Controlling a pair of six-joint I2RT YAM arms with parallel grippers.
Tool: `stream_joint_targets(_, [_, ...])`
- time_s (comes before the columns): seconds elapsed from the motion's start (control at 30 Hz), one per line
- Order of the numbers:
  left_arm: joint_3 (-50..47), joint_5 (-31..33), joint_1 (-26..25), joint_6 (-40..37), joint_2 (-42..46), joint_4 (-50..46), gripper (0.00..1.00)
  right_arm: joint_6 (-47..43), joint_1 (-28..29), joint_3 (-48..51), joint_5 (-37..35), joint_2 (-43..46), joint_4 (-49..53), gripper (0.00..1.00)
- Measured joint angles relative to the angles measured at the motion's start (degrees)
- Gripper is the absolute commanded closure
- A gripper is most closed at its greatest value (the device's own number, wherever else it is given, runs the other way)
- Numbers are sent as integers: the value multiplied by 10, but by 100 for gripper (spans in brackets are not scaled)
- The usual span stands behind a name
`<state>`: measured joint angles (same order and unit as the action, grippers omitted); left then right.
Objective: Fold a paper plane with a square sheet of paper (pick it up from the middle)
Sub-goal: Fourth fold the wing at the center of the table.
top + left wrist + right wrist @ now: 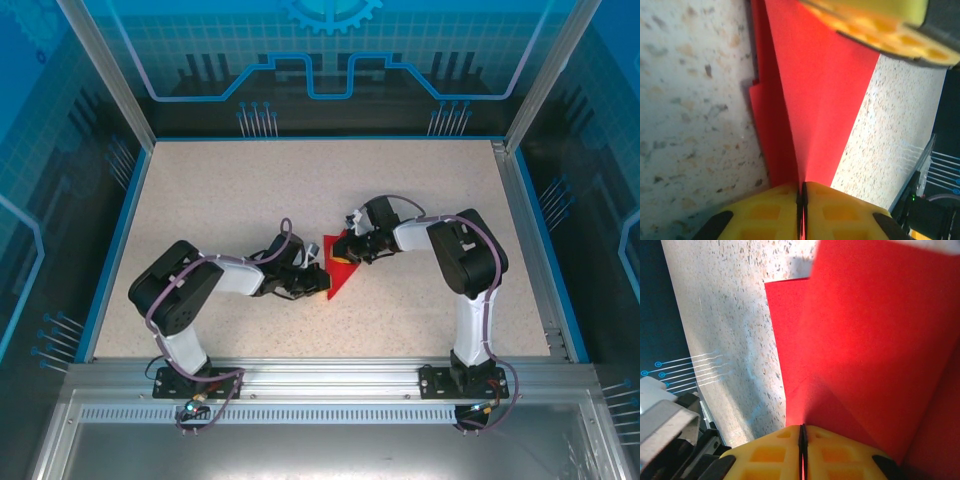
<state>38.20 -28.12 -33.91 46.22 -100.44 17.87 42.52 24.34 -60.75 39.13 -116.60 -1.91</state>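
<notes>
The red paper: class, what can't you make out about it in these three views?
Top external: red paper is tiny, partly covered by left gripper and right gripper; folds unreadable.
Left wrist: its far end hides under the right gripper's pad; its near tip vanishes between yellow fingers.
Right wrist: it runs off top and right edges; outline incomplete.

Table (250, 190): flat, matte, speckled beige top with grey and brown flecks. Red paper sheet (340, 275) sits near mid-table, folded along a long crease, its lower layer close on the surface with a thin shadow along one edge. Blue rim (110, 250) runs left, right and beyond the sheet; aluminium rail (320, 372) lies on its nearer side.
</notes>
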Motion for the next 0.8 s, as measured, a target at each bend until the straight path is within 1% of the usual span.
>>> stream_joint_targets(0.1, [-7, -7, 0, 3, 6, 9, 76, 0, -1, 5, 2, 1, -8, 89])
stream_joint_targets(0.2, [-11, -6, 0, 4, 24, 3, 72, -1, -1, 10, 3, 2, -16, 89])
stream_joint_targets(0.47, [-14, 14, 0, 17, 39, 0, 70, -2, -1, 12, 5, 2, -21, 89])
stream_joint_targets(0.6, [-15, 25, 0, 24, 39, -1, 73, -2, -2, 15, 5, 2, -27, 89])
stream_joint_targets(0.7, [-15, 31, 0, 34, 39, 3, 78, -2, -2, 16, 7, 2, -29, 89])
stream_joint_targets(0.8, [-15, 32, 0, 47, 38, 15, 86, -2, -3, 16, 7, 2, -29, 89])
